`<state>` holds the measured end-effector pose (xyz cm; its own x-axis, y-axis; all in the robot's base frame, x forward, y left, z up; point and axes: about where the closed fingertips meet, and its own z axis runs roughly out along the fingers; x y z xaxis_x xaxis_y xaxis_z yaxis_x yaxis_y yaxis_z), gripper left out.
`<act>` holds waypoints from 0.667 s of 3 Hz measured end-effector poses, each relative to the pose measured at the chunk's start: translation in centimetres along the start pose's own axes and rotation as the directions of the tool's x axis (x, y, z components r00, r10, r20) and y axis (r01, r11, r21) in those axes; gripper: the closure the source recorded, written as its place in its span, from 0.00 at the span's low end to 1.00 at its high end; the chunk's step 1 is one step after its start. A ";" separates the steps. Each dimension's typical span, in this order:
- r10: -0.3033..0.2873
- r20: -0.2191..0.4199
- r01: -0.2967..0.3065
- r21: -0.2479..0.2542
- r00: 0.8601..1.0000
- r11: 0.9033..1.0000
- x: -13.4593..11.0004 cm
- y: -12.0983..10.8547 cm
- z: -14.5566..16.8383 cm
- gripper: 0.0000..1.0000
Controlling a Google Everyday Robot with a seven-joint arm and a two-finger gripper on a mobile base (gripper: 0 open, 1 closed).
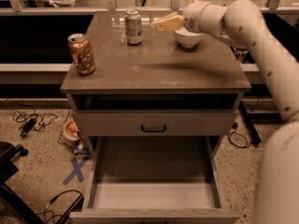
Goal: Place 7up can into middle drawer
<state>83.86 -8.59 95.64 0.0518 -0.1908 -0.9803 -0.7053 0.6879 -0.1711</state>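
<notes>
The 7up can, silver-white with green markings, stands upright at the back of the cabinet top. My gripper is on the end of the white arm that reaches in from the right. It hovers just right of the can at about its height, apart from it and holding nothing that I can see. The middle drawer is pulled out wide at the bottom of the view, and its pale floor is bare.
An orange-brown patterned can stands at the left edge of the top. A white bowl sits under my wrist, right of the 7up can. A shut drawer front with a black handle lies above the open drawer. Cables lie on the floor at left.
</notes>
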 end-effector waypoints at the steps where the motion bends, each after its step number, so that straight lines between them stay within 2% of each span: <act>1: 0.056 -0.025 -0.057 -0.017 0.998 0.998 1.3 0.4 4.4 0.00; 2: 0.107 -0.026 -0.108 -0.043 0.994 0.993 1.9 1.2 7.2 0.00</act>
<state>88.19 -3.07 92.89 -0.0429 -0.1344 -0.9900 -0.7364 0.6739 -0.0596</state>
